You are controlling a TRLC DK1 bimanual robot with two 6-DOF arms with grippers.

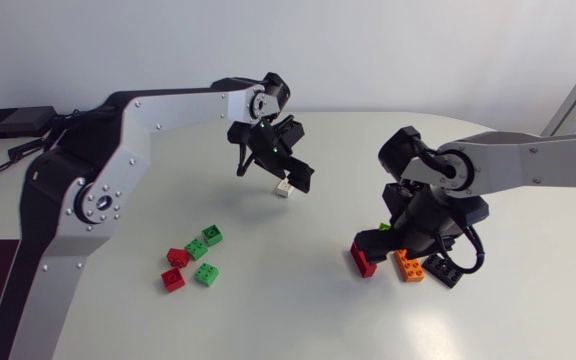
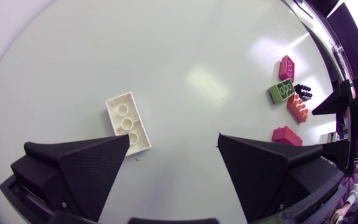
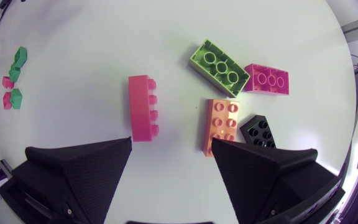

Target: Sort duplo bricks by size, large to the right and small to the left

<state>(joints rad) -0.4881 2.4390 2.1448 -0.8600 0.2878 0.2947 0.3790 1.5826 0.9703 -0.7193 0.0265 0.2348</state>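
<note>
Plainly the sort is nearly done. Five small bricks (image 1: 196, 250), green and red, sit clustered toward the left edge of the surface (image 1: 288, 320), where the task wants them. The large ones are gathered toward the right edge: a red brick (image 3: 143, 107) on its side, an orange brick (image 3: 222, 124), a black brick (image 3: 258, 132), a green brick (image 3: 219, 67) lying hollow side up, and a magenta brick (image 3: 266, 79) touching it. The right jaws hang just above this group, spread wide with nothing between them. The red and orange bricks lie ahead of the tips, one toward each finger.

The one stray is a white brick (image 2: 127, 121), near the middle of the surface and toward its far edge. It lies hollow side up, and its three tubes mark it as a long brick, so it likely belongs with the right-hand group. The left arm (image 1: 168, 105) reaches over it, presumably to fetch it. The left jaws are wide open and hold nothing: the brick lies below the inner tip of one finger, well apart from the other. Closing from here would probably shut on air above it, so centring over it and lowering looks the wiser step.
</note>
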